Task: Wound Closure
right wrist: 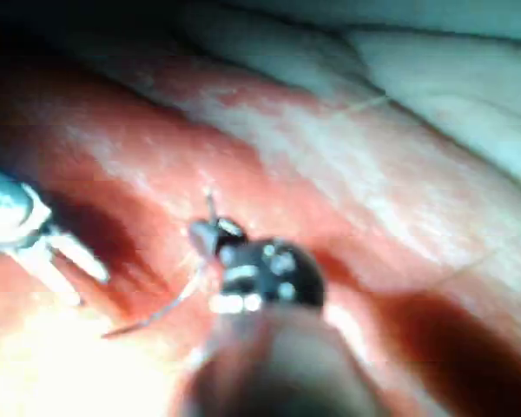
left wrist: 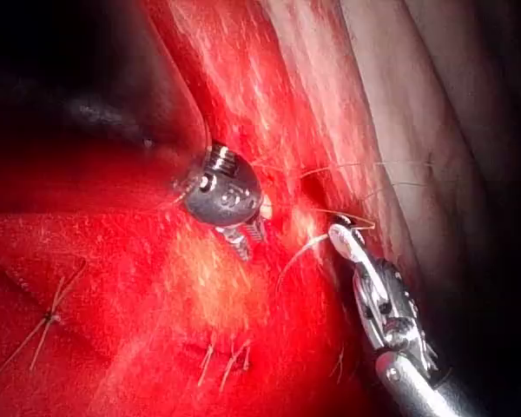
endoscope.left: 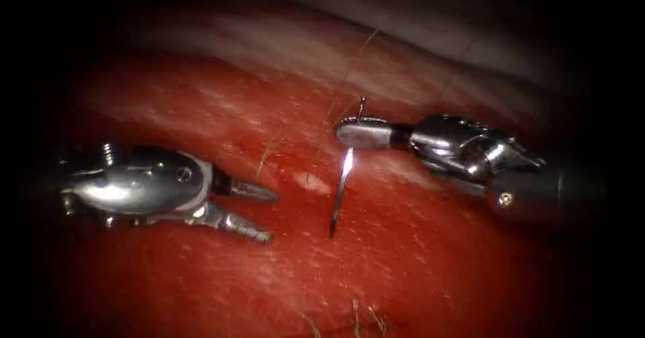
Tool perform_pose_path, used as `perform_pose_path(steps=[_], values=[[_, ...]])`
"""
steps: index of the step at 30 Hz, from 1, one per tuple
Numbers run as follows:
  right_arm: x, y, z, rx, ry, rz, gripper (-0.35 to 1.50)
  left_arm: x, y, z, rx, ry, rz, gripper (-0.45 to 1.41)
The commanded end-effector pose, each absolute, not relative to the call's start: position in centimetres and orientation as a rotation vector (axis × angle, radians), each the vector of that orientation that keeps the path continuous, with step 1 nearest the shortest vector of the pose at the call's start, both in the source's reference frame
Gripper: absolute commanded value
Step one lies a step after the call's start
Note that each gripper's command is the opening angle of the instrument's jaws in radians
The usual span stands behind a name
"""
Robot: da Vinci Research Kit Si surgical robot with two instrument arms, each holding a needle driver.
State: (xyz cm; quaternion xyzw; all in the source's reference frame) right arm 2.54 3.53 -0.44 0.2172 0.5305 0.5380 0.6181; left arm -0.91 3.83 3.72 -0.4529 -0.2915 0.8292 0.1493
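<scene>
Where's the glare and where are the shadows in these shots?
Endoscope view: glare on the needle and right tool, which grips it near its tail, seemingly clear of the tissue; left tool open, empty; dark edges. Right wrist view: tools shadow the tissue.

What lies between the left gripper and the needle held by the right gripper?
In the endoscope view, bare red tissue with a small pale spot lies between the open left gripper and the needle; the right gripper holds it.

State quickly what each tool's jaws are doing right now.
Left arm's tool: open, holding nothing.
Right arm's tool: shut on the curved steel needle near its rear end.
</scene>
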Motion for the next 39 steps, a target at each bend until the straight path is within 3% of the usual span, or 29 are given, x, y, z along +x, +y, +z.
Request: perform_pose_path(steps=[1,8,19,28,39], values=[[2.63,3.6,-0.4,0.474,1.229,1.207,-0.35,-0.97,3.8,3.8,-1.27,-0.843,2.407,-0.35],[2.7,3.6,-0.4,0.39,1.242,1.122,-0.35,-1.01,3.9,4.1,-1.07,-0.883,2.49,-0.35],[2.73,3.6,-0.5,0.301,1.25,1.052,-0.35,-1.56,4.0,4.6,-0.73,-0.918,2.59,-0.35],[2.75,3.6,-0.5,0.269,1.249,1.015,-0.35,-1.54,4.1,5.1,-0.612,-0.963,2.647,-0.35],[2.76,3.7,-0.4,0.176,1.274,0.935,-0.35,-1.75,4.1,5.3,-0.511,-1.344,2.583,-0.35]])
